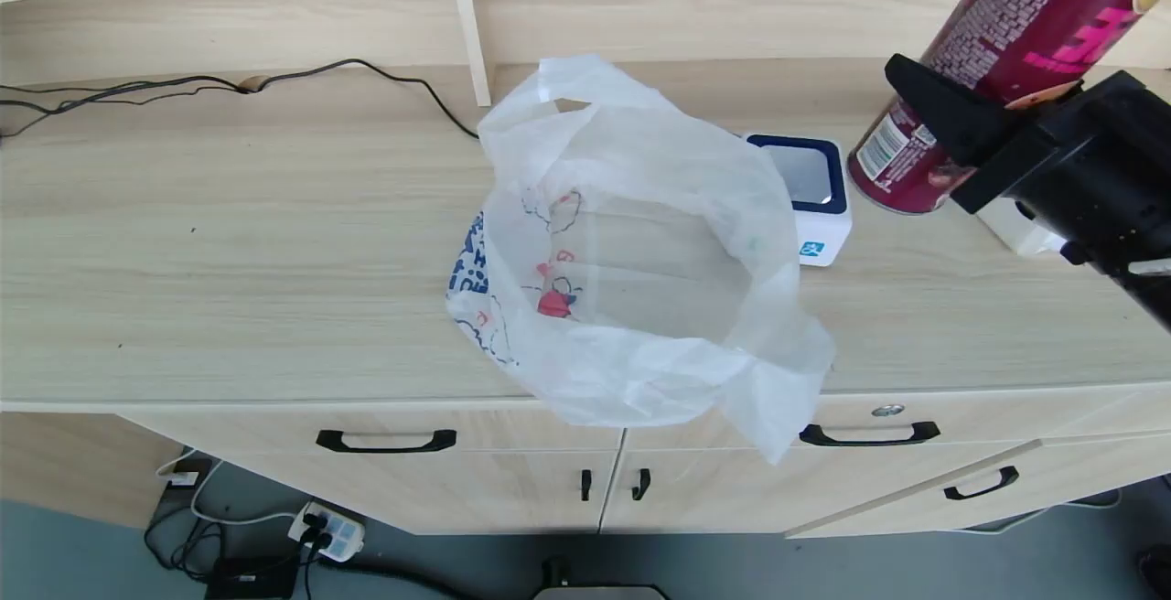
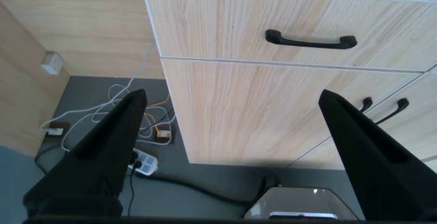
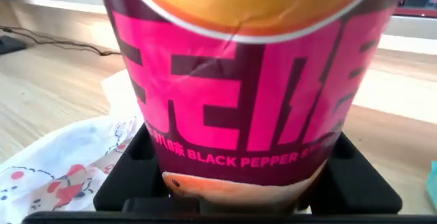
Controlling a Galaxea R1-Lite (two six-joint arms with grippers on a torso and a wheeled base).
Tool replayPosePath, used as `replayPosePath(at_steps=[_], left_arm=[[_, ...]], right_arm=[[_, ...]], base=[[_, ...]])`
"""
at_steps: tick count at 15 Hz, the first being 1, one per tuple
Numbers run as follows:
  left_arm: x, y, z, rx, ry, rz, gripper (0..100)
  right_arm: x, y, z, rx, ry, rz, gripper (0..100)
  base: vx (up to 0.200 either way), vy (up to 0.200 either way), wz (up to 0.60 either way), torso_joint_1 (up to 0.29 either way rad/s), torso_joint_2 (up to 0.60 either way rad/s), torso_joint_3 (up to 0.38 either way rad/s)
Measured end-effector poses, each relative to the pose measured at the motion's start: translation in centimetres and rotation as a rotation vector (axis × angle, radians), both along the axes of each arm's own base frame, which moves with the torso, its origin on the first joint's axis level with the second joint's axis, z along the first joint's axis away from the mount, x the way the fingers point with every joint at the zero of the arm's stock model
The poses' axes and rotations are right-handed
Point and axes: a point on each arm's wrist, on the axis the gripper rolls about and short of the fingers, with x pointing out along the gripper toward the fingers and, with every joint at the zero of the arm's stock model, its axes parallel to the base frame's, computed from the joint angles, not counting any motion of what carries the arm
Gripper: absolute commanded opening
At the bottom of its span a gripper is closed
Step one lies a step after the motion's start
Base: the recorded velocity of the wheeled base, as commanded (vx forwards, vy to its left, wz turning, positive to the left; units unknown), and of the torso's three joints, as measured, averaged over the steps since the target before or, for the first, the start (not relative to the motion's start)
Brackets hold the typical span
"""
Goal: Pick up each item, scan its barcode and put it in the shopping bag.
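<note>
Right gripper [image 1: 1006, 101] clamps a tilted can [image 1: 1034, 15] in the air just right of the scanner [image 1: 805, 184], lower end toward it, likely to show its barcode; the bag [image 1: 640, 243] stands open on the counter [image 1: 229, 262] to receive it, and the left gripper [image 2: 233, 98] hangs open by the drawers [image 2: 307, 108].

Left end effector [image 2: 232, 98] gapes (hung low); right end effector [image 1: 993, 111] seemingly clamps a can [image 1: 1025, 24].

The tube [image 1: 1025, 33] is cut off at the frame's upper right corner. The scanner [image 1: 810, 188] is partly covered by the shopping bag [image 1: 640, 252] — and a white object [image 1: 1017, 225], not identifiable, is largely hidden behind the right gripper [image 1: 993, 92].
</note>
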Motion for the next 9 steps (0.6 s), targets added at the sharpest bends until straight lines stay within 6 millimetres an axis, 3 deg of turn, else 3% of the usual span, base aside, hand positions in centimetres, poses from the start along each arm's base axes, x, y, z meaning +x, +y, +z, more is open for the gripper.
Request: replayPosePath(at_steps=[3, 6, 9], left_arm=[[0.0, 0.0, 0.0, 0.000, 0.000, 0.001, 100], [0.0, 0.0, 0.0, 0.000, 0.000, 0.001, 100], [0.0, 0.0, 0.0, 0.001, 0.000, 0.000, 100]], right_arm=[[2.1, 0.4, 1.0, -0.166, -0.144, 0.057, 0], [5.0, -2.0, 0.6, -0.347, -0.243, 0.018, 0], [6.7, -3.4, 0.3, -0.498, -0.345, 0.050, 0]], base=[[0.000, 0.000, 0.00, 0.000, 0.00, 0.000], [0.000, 0.000, 0.00, 0.000, 0.00, 0.000], [0.000, 0.000, 0.00, 0.000, 0.00, 0.000]])
